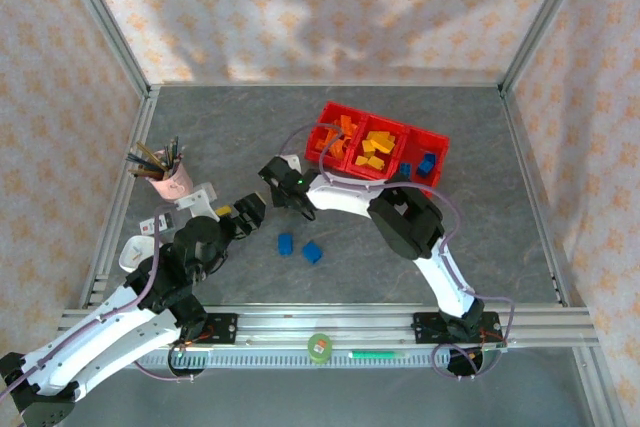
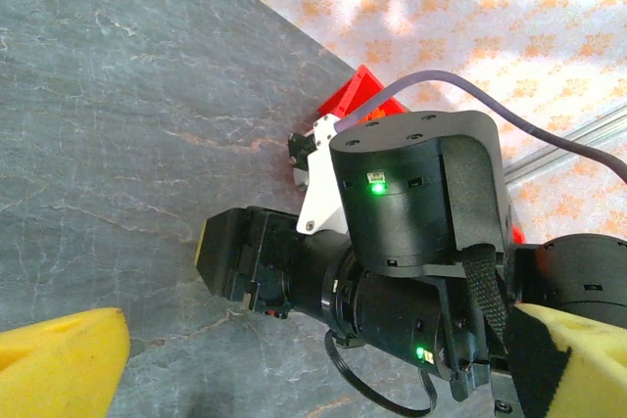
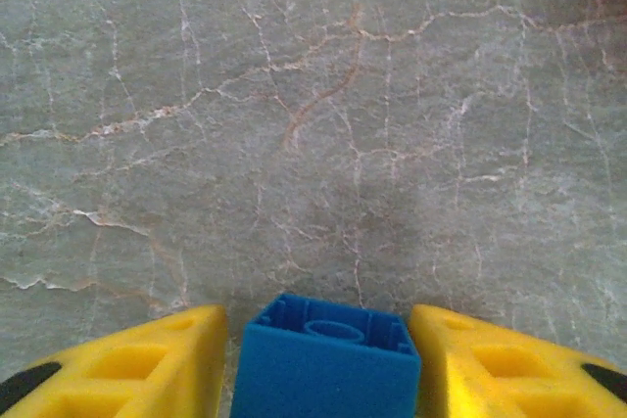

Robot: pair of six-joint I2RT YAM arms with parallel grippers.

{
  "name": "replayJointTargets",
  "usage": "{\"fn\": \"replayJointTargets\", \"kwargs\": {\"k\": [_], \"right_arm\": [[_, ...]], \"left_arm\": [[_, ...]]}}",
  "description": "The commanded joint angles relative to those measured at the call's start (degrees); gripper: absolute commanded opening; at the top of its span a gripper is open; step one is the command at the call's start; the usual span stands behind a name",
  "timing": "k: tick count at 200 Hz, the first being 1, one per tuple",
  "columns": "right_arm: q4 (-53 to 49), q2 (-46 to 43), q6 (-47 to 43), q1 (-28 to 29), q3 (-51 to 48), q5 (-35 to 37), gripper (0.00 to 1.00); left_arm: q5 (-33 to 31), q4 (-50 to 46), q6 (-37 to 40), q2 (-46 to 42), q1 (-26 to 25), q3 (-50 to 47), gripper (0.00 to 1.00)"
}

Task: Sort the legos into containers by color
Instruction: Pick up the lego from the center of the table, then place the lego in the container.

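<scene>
Blue brick (image 3: 331,364): judged light, rigid, slick plastic | sits between right jaws, closing on its flat side walls, over the desk (image 3: 313,95) | grip square on parallel faces, else it may pivot | left jaws released, empty | red bins (image 1: 440,147) well apart.

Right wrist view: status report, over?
Right pincer closing on blue brick. Left pincer open, empty, close beside right arm. Two more blue bricks loose on table, short of red bins.
</scene>
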Motion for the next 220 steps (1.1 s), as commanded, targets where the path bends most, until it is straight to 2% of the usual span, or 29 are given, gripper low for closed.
{"fn": "replayJointTargets", "kwargs": {"k": [1,45,88,128,174,220], "right_arm": [[-2.0,0.9,-0.7,0.2,1.8,2.2,0.44],[-1.7,-3.7,-0.8,0.3,-0.8,2.3,0.32],[-0.1,-14.5,0.2,-0.6,-9.0,1.7,0.31],[1.3,-27.4,2.9,-4.4,-20.0,1.6,0.31],[-1.0,-40.6,3.7,-12.6,-30.0,3.8,0.34],[-1.4,-48.0,1.8,-27.0,-36.4,3.1,0.35]], "left_arm": [[-0.7,-1.4,-0.1,0.2,0.6,-0.4,0.99],[1.0,-0.2,0.5,0.9,0.7,0.0,0.99],[4.1,0.8,2.4,3.9,0.7,2.4,0.99],[8.6,5.3,4.8,7.0,0.6,3.4,0.99],[14.3,10.9,6.8,14.1,0.5,5.1,0.99],[17.9,15.9,8.6,24.6,-1.8,8.8,0.99]]}}
